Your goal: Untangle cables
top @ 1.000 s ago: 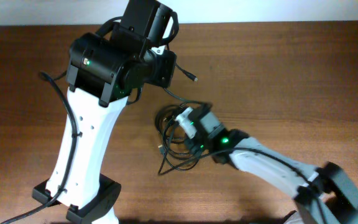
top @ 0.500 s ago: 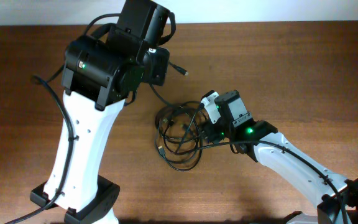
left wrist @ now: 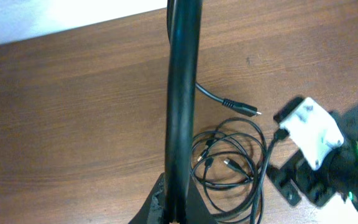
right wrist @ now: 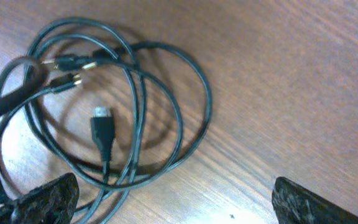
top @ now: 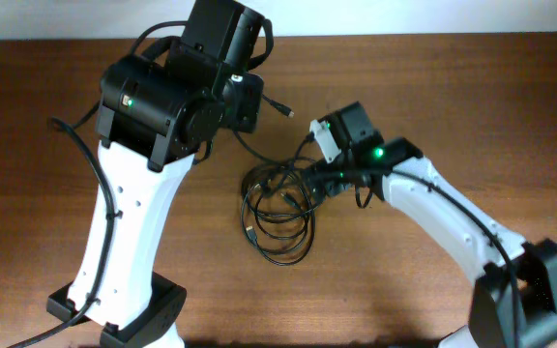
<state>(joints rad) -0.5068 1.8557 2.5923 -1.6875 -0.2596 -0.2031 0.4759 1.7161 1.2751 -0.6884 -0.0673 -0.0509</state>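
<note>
Tangle of thin black metal-tipped cords [top: 277, 215] still heaped — your right fingers [right wrist: 45, 198] just above its right edge, spread and empty, so nothing's freed; left fingers [left wrist: 161, 210] — can't tell.

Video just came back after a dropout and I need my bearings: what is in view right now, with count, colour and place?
cables: seemingly three, exact count unsure in the tangle, black, looped together mid-table
loose plug: one, black with metal tip, hanging in the air apart from the tangle, near the left arm's wrist
table: one, brown wood, under everything
left arm: one, white and black, left side
right arm: one, white and black, green light on, extends from the right
right gripper: one, black, open, at the tangle's edge
</note>
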